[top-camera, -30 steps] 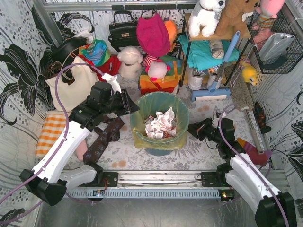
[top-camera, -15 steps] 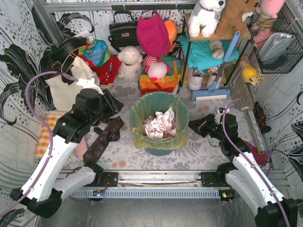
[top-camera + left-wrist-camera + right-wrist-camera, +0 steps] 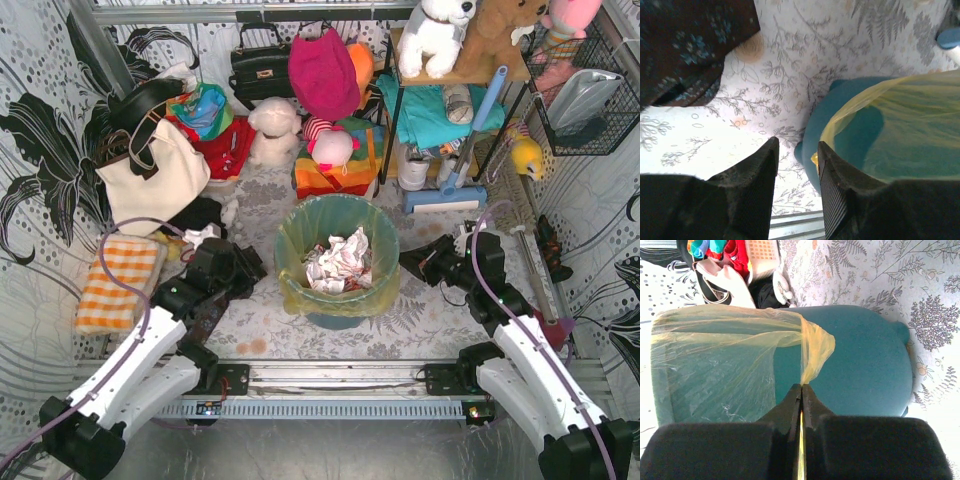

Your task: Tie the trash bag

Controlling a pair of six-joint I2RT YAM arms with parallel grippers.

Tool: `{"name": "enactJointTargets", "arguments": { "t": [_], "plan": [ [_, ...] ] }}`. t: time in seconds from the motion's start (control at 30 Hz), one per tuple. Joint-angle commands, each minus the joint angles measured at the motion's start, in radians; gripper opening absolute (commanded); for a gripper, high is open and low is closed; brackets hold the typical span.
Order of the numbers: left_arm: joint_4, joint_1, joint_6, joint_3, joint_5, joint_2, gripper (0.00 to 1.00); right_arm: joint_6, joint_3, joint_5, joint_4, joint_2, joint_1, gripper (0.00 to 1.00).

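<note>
The translucent yellow trash bag [image 3: 337,232] lines the round teal bin [image 3: 338,318] mid-table, its rim folded over the bin's edge and crumpled white paper [image 3: 338,262] inside. My right gripper [image 3: 408,266] is at the bin's right side, shut on a pinched flap of the bag [image 3: 816,347]; yellow film shows between its jaws [image 3: 801,386]. My left gripper [image 3: 256,267] is open and empty, low beside the bin's left side; in the left wrist view its gap [image 3: 797,149] faces the bin wall [image 3: 815,135] just below the bag's hem [image 3: 900,130].
A dark floral cloth [image 3: 215,300] lies under the left arm. A cream tote [image 3: 150,180], orange checked cloth [image 3: 108,282], handbags and plush toys crowd the back and left. A shelf rack [image 3: 450,90], blue mop [image 3: 450,190] and brush stand at the right.
My left arm has swung down and back from high over the bin's left rim to low beside the bin. My right gripper stayed at the bin's right rim.
</note>
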Motion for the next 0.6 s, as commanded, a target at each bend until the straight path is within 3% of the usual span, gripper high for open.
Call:
{"name": "enactJointTargets", "arguments": {
  "t": [0.0, 0.27, 0.57],
  "plan": [
    [0.274, -0.003, -0.064, -0.114, 0.135, -0.052, 0.46, -0.034, 0.049, 0.010, -0.049, 0.003, -0.003, 0.00],
    [0.453, -0.002, -0.116, -0.227, 0.299, -0.053, 0.47, -0.025, 0.054, 0.009, -0.061, -0.001, -0.003, 0.00],
    [0.488, -0.003, -0.137, -0.267, 0.325, -0.017, 0.47, -0.025, 0.076, 0.018, -0.082, -0.007, -0.003, 0.00]
  ]
}}
